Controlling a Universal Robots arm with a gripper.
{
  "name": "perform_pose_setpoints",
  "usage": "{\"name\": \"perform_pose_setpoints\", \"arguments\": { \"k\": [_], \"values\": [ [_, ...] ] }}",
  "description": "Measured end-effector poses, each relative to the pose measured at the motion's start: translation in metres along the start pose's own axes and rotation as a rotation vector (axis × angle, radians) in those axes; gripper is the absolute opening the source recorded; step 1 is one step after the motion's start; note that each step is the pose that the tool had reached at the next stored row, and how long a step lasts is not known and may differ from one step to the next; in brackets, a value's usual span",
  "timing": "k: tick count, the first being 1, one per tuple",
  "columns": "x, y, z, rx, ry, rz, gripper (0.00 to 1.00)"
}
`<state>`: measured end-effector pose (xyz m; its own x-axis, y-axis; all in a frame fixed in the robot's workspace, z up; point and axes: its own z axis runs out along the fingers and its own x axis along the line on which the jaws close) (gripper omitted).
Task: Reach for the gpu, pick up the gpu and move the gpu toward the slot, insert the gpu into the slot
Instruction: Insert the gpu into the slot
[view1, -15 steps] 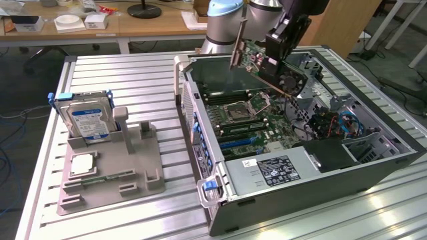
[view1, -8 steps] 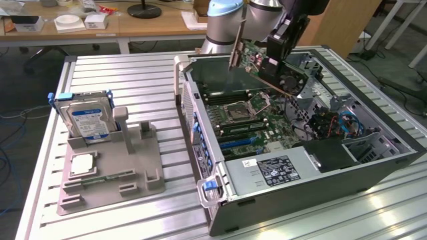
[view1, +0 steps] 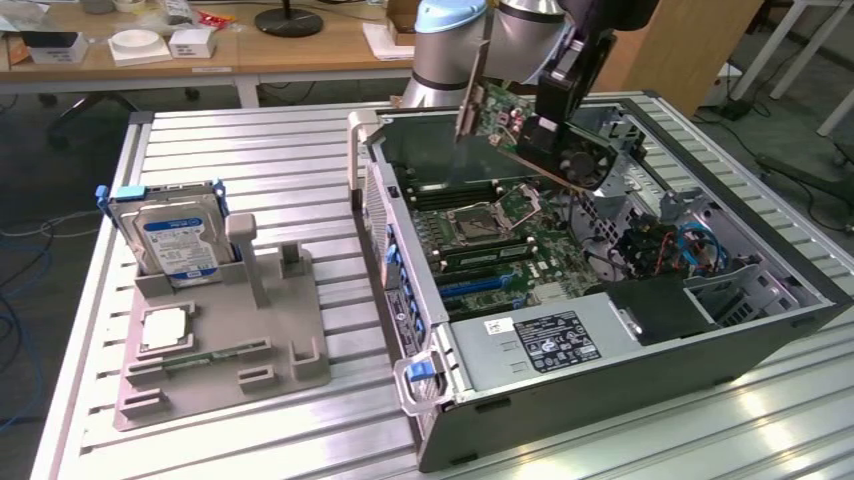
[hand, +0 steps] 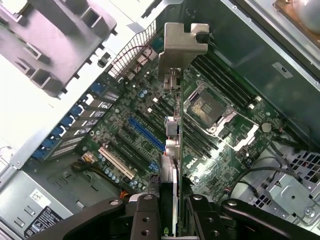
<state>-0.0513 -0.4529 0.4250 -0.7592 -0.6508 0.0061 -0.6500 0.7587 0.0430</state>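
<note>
My gripper (hand: 172, 217) is shut on the gpu (hand: 176, 150), which I see edge-on in the wrist view with its silver bracket (hand: 182, 45) at the far end. In the exterior view the gpu (view1: 541, 135) hangs tilted in the air over the far part of the open computer case, gripper (view1: 550, 100) on its upper edge and bracket (view1: 470, 100) towards the exterior view's left. The slot (hand: 146, 134), a long blue strip on the green motherboard, lies below and to one side of the card, apart from it. That slot (view1: 478, 286) sits mid-board in the exterior view.
The open case (view1: 747, 330) has tall walls, cables and a labelled power supply (view1: 561, 340). The processor socket (hand: 207, 107) and black memory strips lie near the card. On the exterior view's left, a grey fixture (view1: 220, 340) holds a hard drive (view1: 174, 240) and a processor chip (view1: 163, 328).
</note>
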Motion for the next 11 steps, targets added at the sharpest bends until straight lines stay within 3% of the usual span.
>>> {"name": "perform_pose_setpoints", "arguments": {
  "k": [11],
  "values": [
    [0.0002,-0.0002,-0.0001,-0.0009,0.0021,-0.075,0.26]
  ]
}}
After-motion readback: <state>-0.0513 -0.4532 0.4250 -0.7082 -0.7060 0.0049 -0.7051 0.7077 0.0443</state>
